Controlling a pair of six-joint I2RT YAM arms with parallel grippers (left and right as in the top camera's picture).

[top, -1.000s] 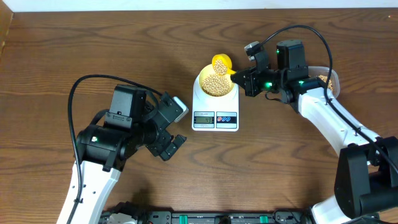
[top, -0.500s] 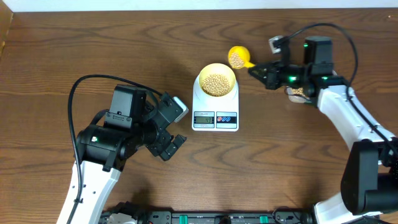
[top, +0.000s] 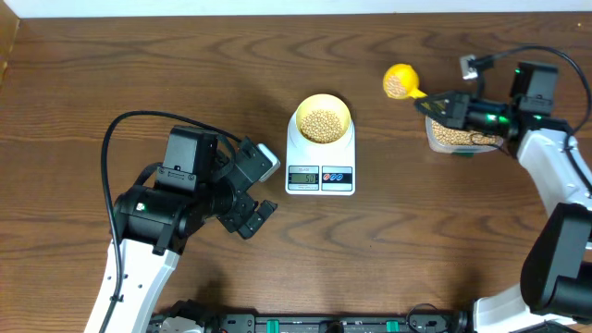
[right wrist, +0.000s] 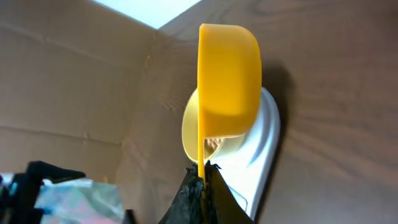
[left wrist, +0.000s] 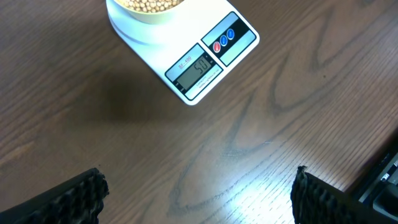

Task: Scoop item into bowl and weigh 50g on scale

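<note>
The pale-yellow bowl [top: 323, 99] stands on the white scale [top: 320, 176], filled with tan beans [top: 322, 124]. My right gripper [top: 442, 104] is shut on the handle of a yellow scoop [top: 400, 83]. The scoop has some beans in it and hangs over the table to the right of the bowl. In the right wrist view the scoop [right wrist: 229, 81] shows edge-on above my right gripper [right wrist: 203, 180], with the bowl [right wrist: 193, 134] and scale [right wrist: 264, 149] behind it. My left gripper [top: 254, 190] is open and empty, left of the scale. In the left wrist view the scale [left wrist: 211, 56] display faces my left gripper [left wrist: 199, 199].
A clear tub [top: 435, 141] of beans sits under my right arm at the right. Black cables loop over both arms. The table's near edge has a black rail [top: 305, 324].
My right gripper has carried the scoop from over the bowl rightward toward the tub. The left arm has not moved.
</note>
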